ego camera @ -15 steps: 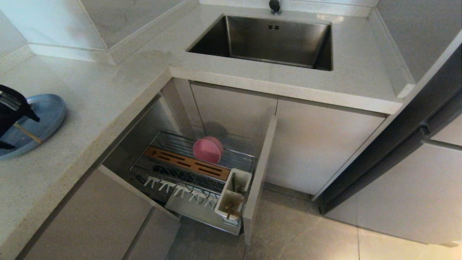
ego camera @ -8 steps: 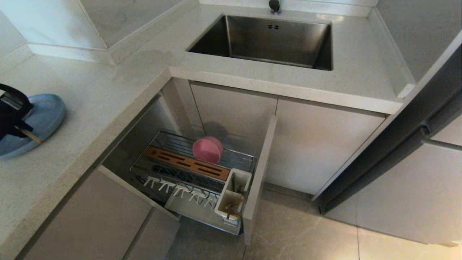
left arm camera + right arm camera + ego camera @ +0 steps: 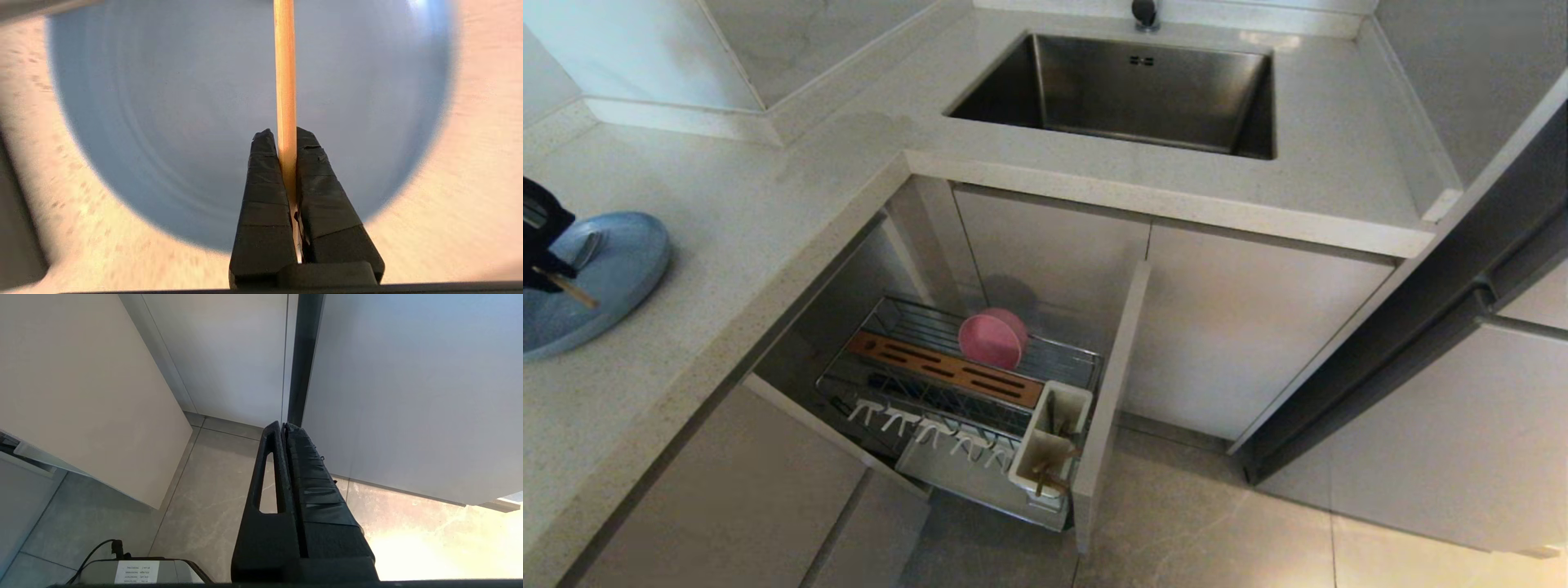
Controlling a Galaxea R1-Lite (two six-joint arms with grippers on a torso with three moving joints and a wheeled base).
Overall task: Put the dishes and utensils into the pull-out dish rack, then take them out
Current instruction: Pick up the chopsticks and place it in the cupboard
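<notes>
A: What is sitting at the far left of the head view?

B: The left gripper [image 3: 546,273] is hovering over the pale-blue plate [image 3: 613,269], which is lying flat on the worktop [image 3: 735,204] at the left edge. Its jaws are clamping a single chopstick [image 3: 285,81]; in the left wrist view the stick is running out from between the two black pads and across the plate's middle.

A: And moving toward the centre?

B: The pull-out dish rack [image 3: 956,384] is standing open in the lower middle of the frame, below the worktop. The pink bowl [image 3: 992,339] is standing on edge in the wire basket, just behind the wooden slotted strip [image 3: 947,371]. At the rack's right end the white utensil cups [image 3: 1049,441] are holding a wooden stick. The steel sink [image 3: 1127,90] is lying at the upper centre.

A: The other arm?

B: The right gripper [image 3: 284,428] is showing only in its own wrist view, hanging above the floor [image 3: 212,498] beside cabinet doors, jaws pressed together on nothing.
</notes>
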